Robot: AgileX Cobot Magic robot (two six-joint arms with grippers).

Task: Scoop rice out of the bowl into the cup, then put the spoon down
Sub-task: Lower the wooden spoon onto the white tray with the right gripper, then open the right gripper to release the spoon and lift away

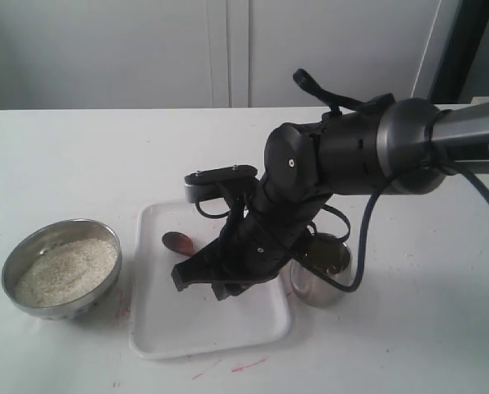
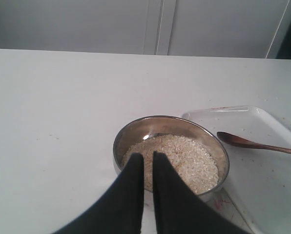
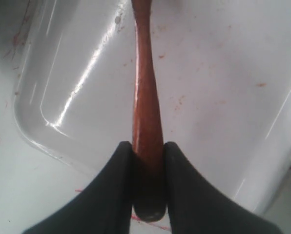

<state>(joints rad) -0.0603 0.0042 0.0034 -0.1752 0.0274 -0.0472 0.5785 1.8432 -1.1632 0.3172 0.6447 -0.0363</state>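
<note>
At the lower left of the exterior view, a wide round shiny steel bowl (image 1: 61, 267) stands on the white table (image 1: 80, 156). It holds a flat mass of small white uncooked rice (image 1: 66, 271). In the left wrist view the left gripper (image 2: 148, 157) points level, short of the bowl. Its black fingers (image 2: 133, 168) are drawn almost together, with only a thin slit between them and nothing held.

Just right of the bowl, in the lower middle of the frame, is a shallow white rectangular plastic tray (image 1: 171, 324). A reddish-brown wooden spoon (image 1: 177, 242) has its oval bowl over the tray's upper left part. I cannot tell whether it rests on the tray floor. The right gripper (image 3: 148, 146) is clamped on the far end of the spoon's slim handle, one finger on each side.

Right of the tray, close beside its edge, a small shiny steel cup (image 1: 310, 289) stands upright, partly hidden by the arm.
</note>
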